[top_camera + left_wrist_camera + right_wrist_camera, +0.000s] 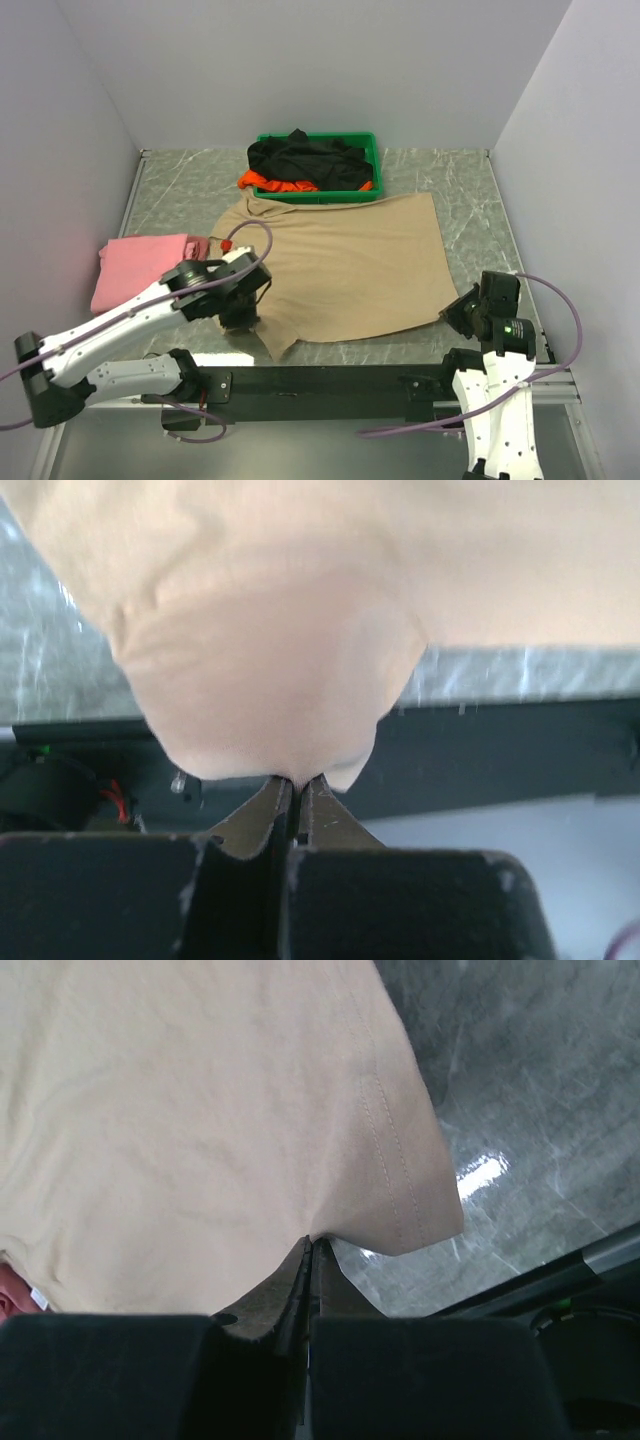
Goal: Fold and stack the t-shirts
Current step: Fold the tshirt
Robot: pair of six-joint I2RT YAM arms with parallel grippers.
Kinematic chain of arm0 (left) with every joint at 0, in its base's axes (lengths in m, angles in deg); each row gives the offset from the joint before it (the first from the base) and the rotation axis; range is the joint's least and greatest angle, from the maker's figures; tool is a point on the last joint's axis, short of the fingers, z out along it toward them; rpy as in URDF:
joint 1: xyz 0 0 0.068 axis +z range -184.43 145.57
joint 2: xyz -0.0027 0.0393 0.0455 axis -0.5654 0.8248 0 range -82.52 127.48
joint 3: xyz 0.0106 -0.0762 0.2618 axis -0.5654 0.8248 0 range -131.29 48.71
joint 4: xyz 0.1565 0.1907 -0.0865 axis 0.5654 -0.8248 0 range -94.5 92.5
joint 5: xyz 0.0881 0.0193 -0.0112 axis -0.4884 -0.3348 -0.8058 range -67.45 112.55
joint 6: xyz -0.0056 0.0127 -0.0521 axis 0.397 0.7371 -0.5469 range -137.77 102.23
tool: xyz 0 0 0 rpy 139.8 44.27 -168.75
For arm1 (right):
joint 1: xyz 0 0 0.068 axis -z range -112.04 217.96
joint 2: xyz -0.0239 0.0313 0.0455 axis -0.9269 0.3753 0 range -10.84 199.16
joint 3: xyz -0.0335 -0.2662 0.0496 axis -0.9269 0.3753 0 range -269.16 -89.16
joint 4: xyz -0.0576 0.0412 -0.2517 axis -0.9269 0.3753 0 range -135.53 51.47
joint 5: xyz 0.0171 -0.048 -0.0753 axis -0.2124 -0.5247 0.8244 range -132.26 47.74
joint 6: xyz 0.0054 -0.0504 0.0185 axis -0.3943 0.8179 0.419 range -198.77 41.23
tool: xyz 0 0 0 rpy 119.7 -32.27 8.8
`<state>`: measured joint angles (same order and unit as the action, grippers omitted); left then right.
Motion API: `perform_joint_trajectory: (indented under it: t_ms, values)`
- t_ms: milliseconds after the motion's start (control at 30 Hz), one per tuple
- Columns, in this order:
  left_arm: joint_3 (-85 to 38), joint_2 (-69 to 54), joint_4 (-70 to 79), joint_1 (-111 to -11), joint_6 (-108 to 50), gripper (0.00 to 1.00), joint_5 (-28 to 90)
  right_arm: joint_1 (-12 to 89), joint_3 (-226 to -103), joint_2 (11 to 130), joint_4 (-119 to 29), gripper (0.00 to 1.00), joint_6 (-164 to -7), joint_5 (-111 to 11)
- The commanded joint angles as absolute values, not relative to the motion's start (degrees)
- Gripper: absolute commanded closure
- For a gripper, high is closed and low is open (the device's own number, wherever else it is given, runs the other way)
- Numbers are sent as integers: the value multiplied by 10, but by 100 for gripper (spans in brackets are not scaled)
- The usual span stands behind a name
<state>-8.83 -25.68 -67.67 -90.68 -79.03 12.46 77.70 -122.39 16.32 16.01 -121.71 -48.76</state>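
Grey marbled counter (pixel 465 195), plain pale walls (pixel 320 60) on three sides — your left pincer (pixel 297 780) and right pincer (pixel 312 1245) both clamped on the beige t-shirt (pixel 350 260).

A plain beige t-shirt (pixel 350 260), no print, with a double row of matching beige stitching along its hem. A plain soft pink t-shirt (pixel 145 265). A solid black t-shirt (pixel 310 160) and a bright orange t-shirt (pixel 285 184). A vivid green tray (pixel 330 197). The desk (pixel 470 190) is grey-green with a marbled stone pattern, veined in pale white streaks. My left arm (pixel 120 325) and right arm (pixel 505 400) are white with black joints, and my cables (pixel 565 300) are purple. My left tool (pixel 298 780) and right tool (pixel 312 1245) are matte black with dull olive-brown finger faces. The walls (pixel 330 60) are pale lilac-white.
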Motion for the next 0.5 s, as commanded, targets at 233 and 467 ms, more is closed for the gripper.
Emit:
perform_joint_trajectory:
  t_ms: [233, 467]
  values:
    - [-139, -163, -574, -794, -735, 99, 35, 774, -1248, 249, 11, 100, -1203, -507]
    - [-160, -117, -507, -732, -694, 100, 42, 764, -1269, 343, -73, 100, -1196, -542]
